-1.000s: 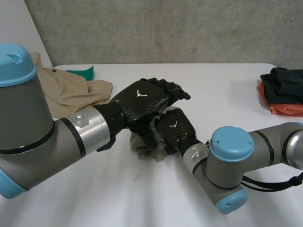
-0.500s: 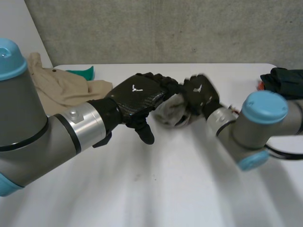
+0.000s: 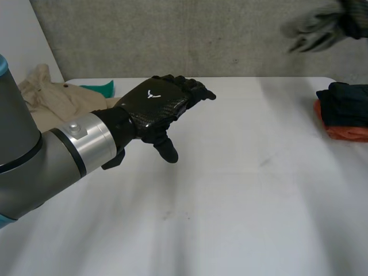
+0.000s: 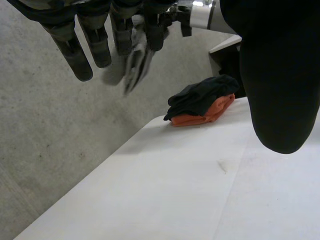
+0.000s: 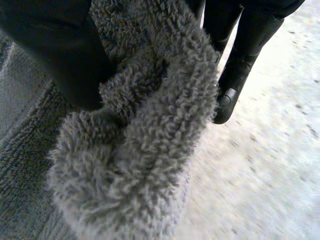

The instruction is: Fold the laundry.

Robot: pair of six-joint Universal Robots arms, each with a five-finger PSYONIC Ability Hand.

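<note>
My right hand (image 3: 352, 16) is raised high above the table's far right side, in front of the concrete wall. It is shut on a small grey fuzzy cloth (image 3: 313, 30) that dangles from it. In the right wrist view the thumb (image 5: 47, 50) and fingers (image 5: 247, 40) pinch the bunched fleecy cloth (image 5: 150, 140). My left hand (image 3: 158, 106) hovers palm down over the middle of the white table (image 3: 230, 190), fingers straight, holding nothing. From the left wrist view its fingers (image 4: 82, 47) and thumb (image 4: 280, 80) stand spread, and the grey cloth (image 4: 136, 62) hangs beyond the fingertips.
A folded stack of dark cloth on orange cloth (image 3: 344, 112) lies at the table's right edge, also seen past my left thumb as the stack (image 4: 202, 102). A crumpled beige garment (image 3: 49, 98) and a green piece (image 3: 102, 89) lie at the far left.
My right hand closed on the grey cloth under my left hand, then lifted it up and away to the far right. My left hand stayed open and drew slightly left.
</note>
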